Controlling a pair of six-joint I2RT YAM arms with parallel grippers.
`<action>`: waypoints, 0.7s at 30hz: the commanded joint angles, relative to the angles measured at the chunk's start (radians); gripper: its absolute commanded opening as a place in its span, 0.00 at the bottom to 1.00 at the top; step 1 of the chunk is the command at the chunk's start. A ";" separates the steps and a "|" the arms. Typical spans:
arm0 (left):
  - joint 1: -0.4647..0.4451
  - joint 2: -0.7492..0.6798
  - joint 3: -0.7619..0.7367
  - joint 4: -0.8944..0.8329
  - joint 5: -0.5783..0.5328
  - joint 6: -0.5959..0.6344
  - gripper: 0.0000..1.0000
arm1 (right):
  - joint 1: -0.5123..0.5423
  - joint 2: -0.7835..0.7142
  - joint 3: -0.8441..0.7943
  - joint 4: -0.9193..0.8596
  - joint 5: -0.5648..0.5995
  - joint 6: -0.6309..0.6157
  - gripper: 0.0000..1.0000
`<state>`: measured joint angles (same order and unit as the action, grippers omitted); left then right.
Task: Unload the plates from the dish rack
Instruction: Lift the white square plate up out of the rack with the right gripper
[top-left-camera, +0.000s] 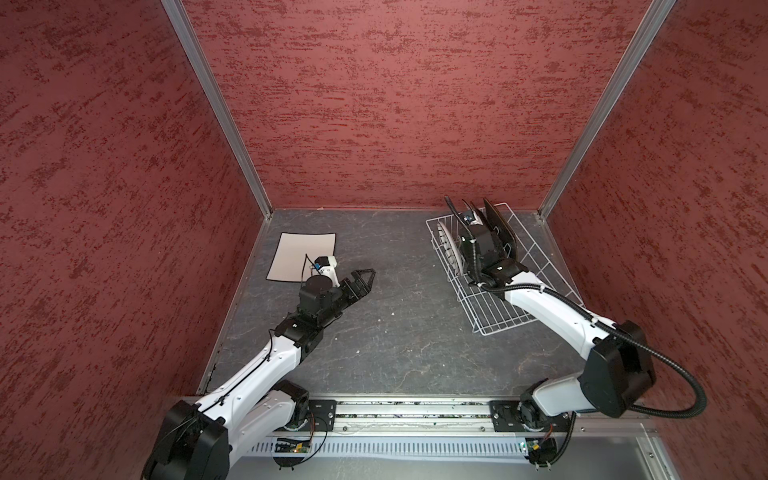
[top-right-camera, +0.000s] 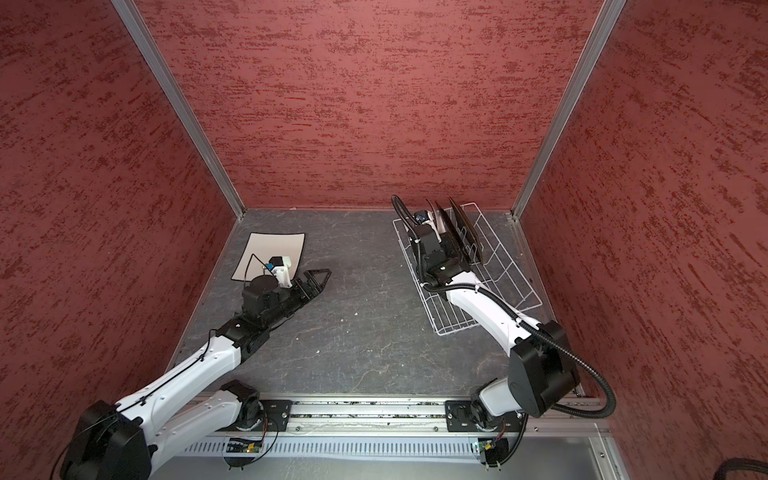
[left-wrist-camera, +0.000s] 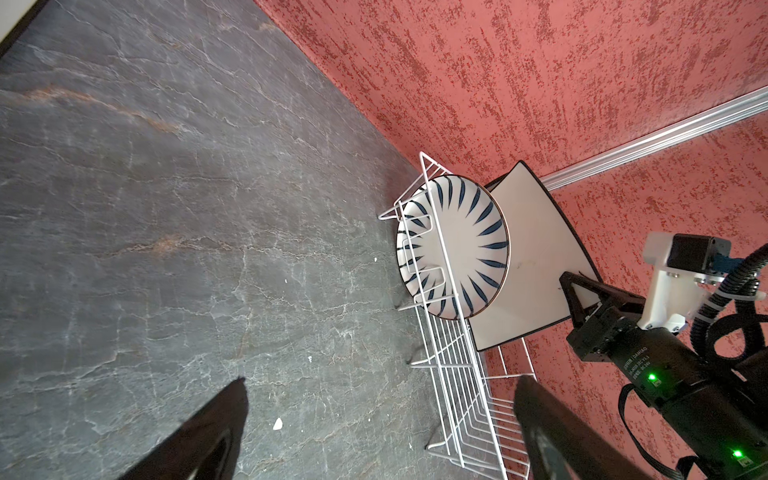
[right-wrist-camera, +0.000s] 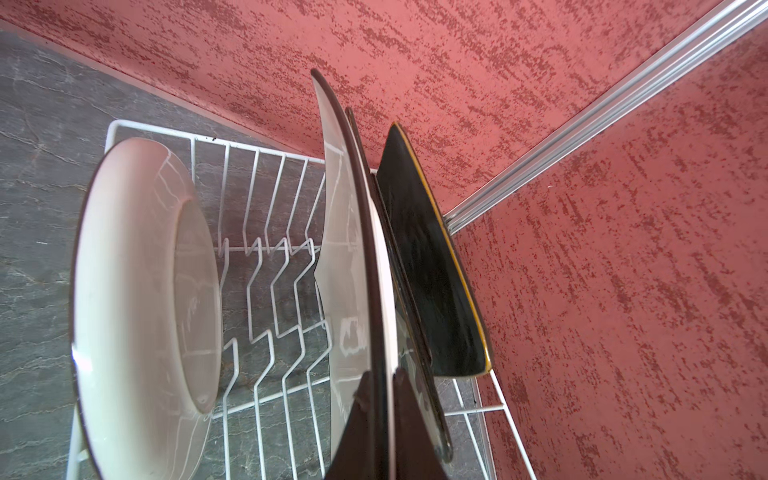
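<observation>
Finding: one cream square plate lies flat on the surface near the left claw, which is spread and empty. The right claw pinches the rim of a second cream plate, upright in the dish rack. The round streaked plate and the black plate flank it. Assessment: one unloaded, apparently four left.

We see three red walls, mottled darker: back wall, left wall, right wall. Aluminium posts stand in both rear corners, left post and right post. The floor is dark grey stone with pale veins and a few white crumbs. Along the near edge we find a metal rail and a slotted strip. Light is soft, even.
</observation>
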<state>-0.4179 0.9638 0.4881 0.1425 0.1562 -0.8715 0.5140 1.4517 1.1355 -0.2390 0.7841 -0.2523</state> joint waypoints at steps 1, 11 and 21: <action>-0.007 -0.005 0.021 0.011 -0.003 0.001 1.00 | 0.012 -0.087 0.020 0.181 0.081 -0.046 0.00; -0.014 0.006 0.024 0.022 -0.004 0.000 1.00 | 0.057 -0.158 0.015 0.203 0.088 -0.095 0.00; -0.016 -0.002 0.029 0.016 -0.005 -0.001 1.00 | 0.138 -0.222 0.005 0.317 0.146 -0.195 0.00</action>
<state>-0.4278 0.9642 0.4885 0.1421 0.1555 -0.8757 0.6353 1.3014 1.1072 -0.1474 0.8383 -0.3885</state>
